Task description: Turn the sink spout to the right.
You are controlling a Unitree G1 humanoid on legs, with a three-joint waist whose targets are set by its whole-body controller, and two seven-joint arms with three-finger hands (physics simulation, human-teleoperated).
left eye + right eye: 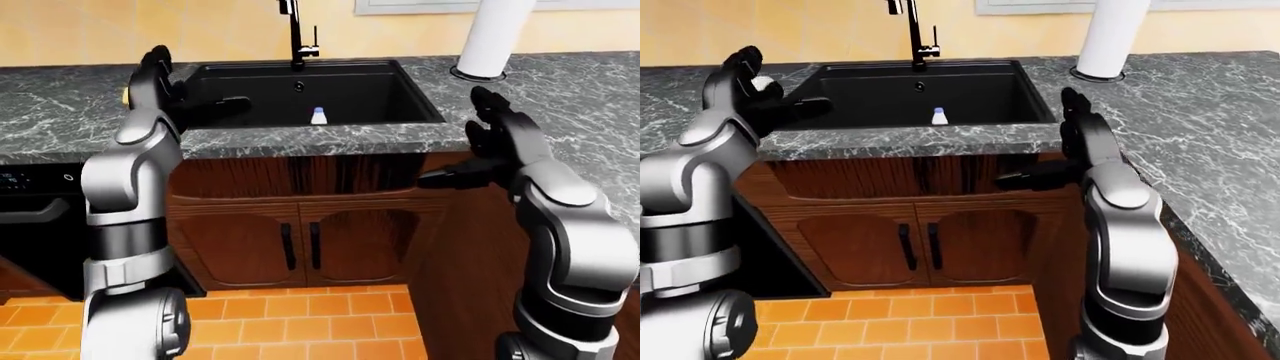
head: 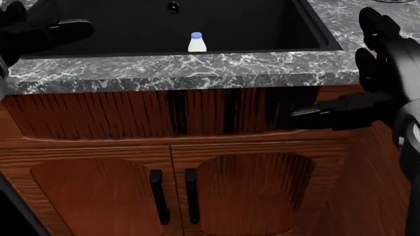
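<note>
A black sink spout [image 1: 294,34] rises at the far rim of the black sink basin [image 1: 385,94], its top cut off by the left-eye view's upper edge. A small white bottle with a blue cap [image 1: 318,115] stands inside the basin. My left hand [image 1: 165,88] hovers open over the basin's left rim, thumb stretched toward the sink. My right hand [image 1: 478,154] is open beside the counter's edge at the right, thumb pointing left across the cabinet face. Both hands are well short of the spout.
Dark marble counter [image 1: 60,112] runs along the wall and turns down the right side [image 1: 1210,150]. A white paper-towel roll [image 1: 495,37] stands right of the sink. Wooden cabinet doors with black handles [image 1: 300,244] sit below; a black appliance [image 1: 30,225] is at left. Orange tile floor [image 1: 300,322].
</note>
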